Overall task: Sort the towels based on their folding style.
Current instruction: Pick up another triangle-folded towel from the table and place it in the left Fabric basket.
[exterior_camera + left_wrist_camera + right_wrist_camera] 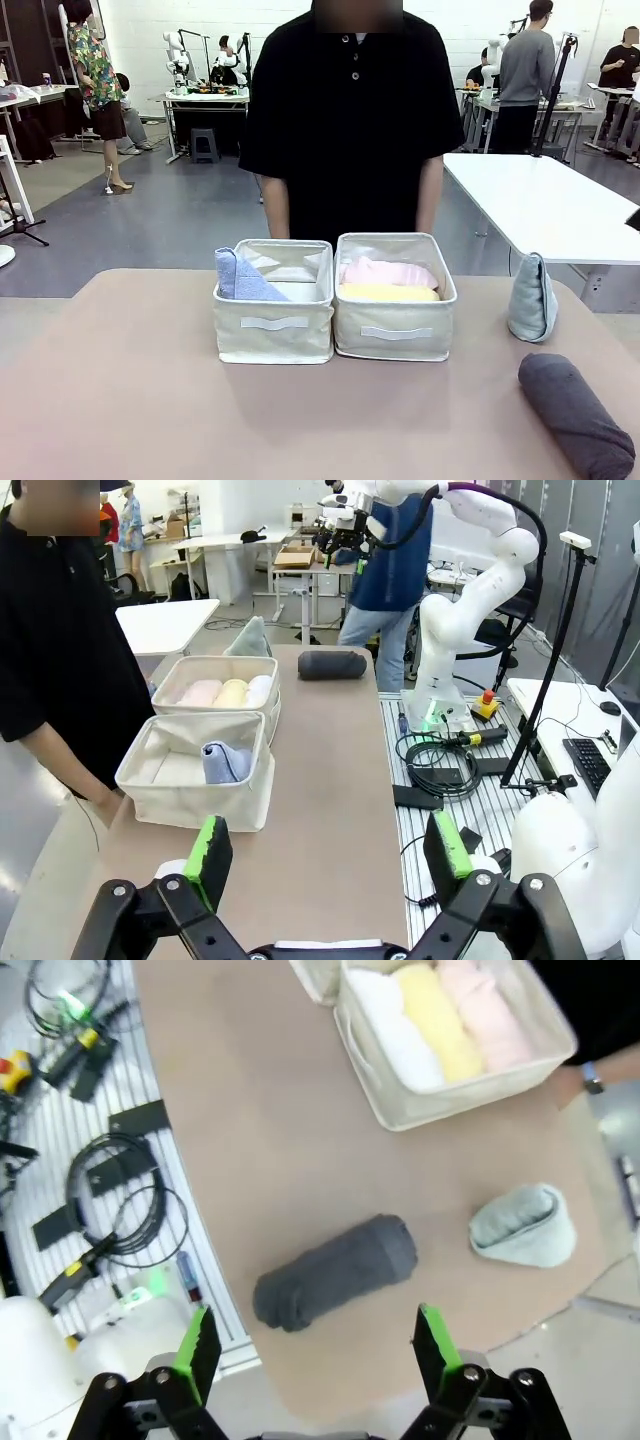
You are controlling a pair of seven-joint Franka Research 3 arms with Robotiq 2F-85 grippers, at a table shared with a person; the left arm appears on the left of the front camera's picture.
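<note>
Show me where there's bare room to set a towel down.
Widest: bare table left of the left bin and the strip in front of both bins. Inside the left bin, floor beside the light blue towel is free. Crowded: the right bin, packed with rolls, and the right side around the pale teal towel and dark grey roll.

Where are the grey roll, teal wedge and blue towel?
grey roll [335, 1272]: right wrist view, middle of its body
teal wedge [532, 300]: front view, side face
blue towel [226, 762]: left wrist view, top fold

Front camera faces person [350, 120] across table [120, 400], left wrist along it, right wrist overhead, cream bin [360, 340] shared
</note>
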